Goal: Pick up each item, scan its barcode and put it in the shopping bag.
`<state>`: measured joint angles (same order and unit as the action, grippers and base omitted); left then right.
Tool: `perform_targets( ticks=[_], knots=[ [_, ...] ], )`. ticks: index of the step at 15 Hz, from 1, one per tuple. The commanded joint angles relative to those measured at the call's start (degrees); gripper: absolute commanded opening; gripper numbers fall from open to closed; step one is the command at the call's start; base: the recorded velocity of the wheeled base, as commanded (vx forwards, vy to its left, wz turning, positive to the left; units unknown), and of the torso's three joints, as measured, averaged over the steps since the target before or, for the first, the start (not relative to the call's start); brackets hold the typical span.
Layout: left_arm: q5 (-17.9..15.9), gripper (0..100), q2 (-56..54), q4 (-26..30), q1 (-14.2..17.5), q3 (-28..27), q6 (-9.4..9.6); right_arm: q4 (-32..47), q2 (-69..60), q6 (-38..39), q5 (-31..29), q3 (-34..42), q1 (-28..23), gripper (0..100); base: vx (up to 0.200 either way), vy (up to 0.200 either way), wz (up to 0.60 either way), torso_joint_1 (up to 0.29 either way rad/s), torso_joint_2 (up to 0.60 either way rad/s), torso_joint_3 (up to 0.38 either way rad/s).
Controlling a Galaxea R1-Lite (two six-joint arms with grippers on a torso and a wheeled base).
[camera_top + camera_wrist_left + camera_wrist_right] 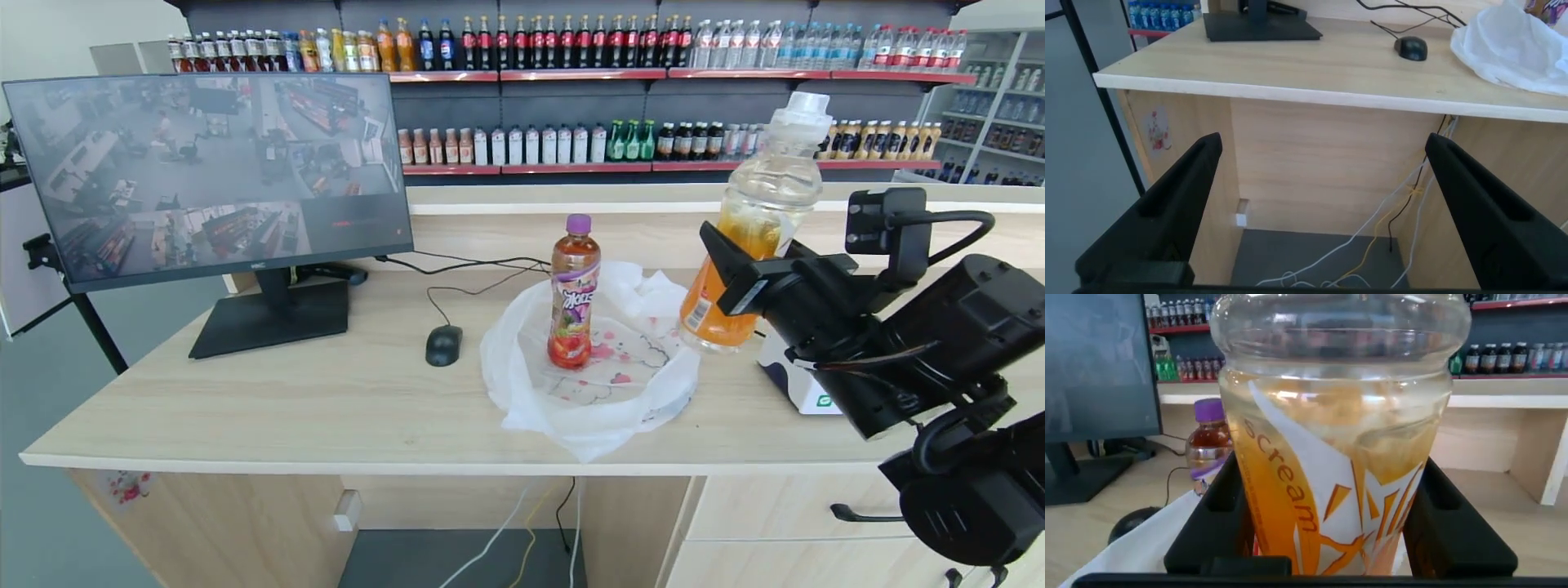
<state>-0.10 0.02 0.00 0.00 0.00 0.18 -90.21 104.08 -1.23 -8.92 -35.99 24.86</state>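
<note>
R arm is coming in from 4 o'clock of the head view, forearm angling up toward 10 o'clock, wrist over the right part of the counter (245,408). R gripper (732,282) is clamping the orange-drink bottle (755,229) around its lower half, 1 finger each side, jaws pressing on the label. The bottle is hanging tilted, white cap leaning toward 1 o'clock. Its base is looking clear of the countertop, just at 3 o'clock of the shopping bag (522,384). Orange liquid is filling approx the lower 1/2; the upper part is showing clear.

L gripper (1331,220) is hovering low in front of the counter, below its top edge, facing the cabinet front. Its jaws are standing wide apart w/ the cabinet panel & cables showing btwn them.

The shopping bag is lying open & crumpled near the counter's centre, white w/ pink marks. 1 purple-cap bottle (574,294) is standing upright inside it, holding a red-orange drink, apart from the held bottle.

A white box device (804,392) is sitting at 3 o'clock of the bag, partly hidden behind R arm. A mouse (443,345) is lying at 9 o'clock of the bag, a monitor (212,171) standing at 10 o'clock. Shelves (571,75) of drinks are running along at 12 o'clock.
</note>
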Motion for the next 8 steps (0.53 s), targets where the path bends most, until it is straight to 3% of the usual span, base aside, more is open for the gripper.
perform_targets(
  ticks=[1, 8],
  knots=[
    [0.01, 100, -0.02, 0.0, 0.0, 0.0, -0.01, 0.21, 1.47, -0.18, 0.05, -1.81, 0.63, 0, 0.0, 0.0, 0.0, 0.0, 0.0, 0.0],
    [0.01, 100, -0.02, 0.09, 0.0, 0.0, -0.01, 0.21, 12.11, 0.18, 0.05, -12.0, 3.09, 0, 0.0, 0.0, 0.0, 0.0, 0.0, 0.0]
  ],
)
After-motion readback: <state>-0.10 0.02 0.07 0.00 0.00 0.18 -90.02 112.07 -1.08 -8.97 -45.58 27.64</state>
